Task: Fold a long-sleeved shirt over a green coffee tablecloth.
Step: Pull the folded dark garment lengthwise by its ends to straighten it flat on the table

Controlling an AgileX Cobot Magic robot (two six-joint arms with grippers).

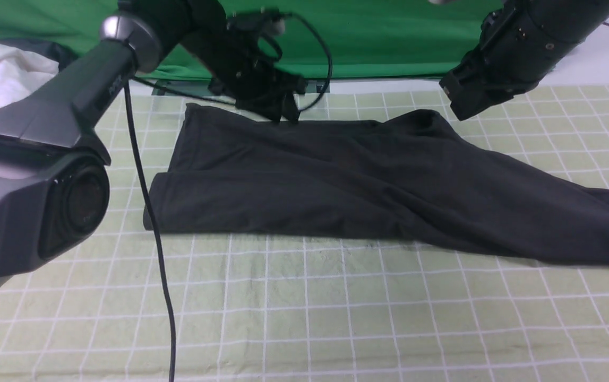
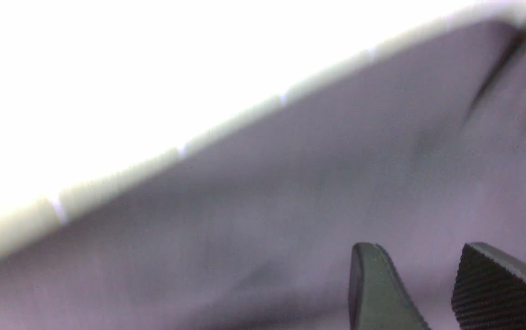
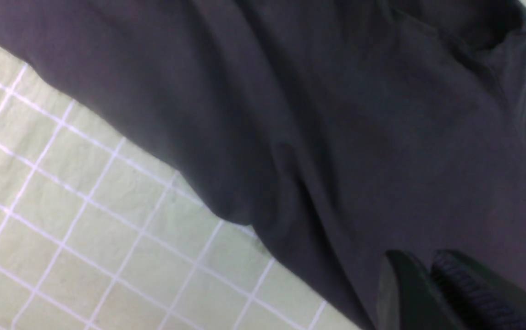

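The limp, black shirt [image 1: 368,180] lies on the tablecloth [image 1: 304,318] just under the left gripper [image 2: 418,251], jaws parted and empty, and the right gripper [image 3: 421,256], jaws pinched together empty; grab an edge.

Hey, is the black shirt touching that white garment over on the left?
Apart. The front view shows bare squares of the green coffee tablecloth between the long-sleeved shirt and the white garment.

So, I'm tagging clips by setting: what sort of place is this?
Likely a robot lab or recording setup: green backdrop behind, gridded tablecloth spread flat, left arm and right arm over a black shirt.
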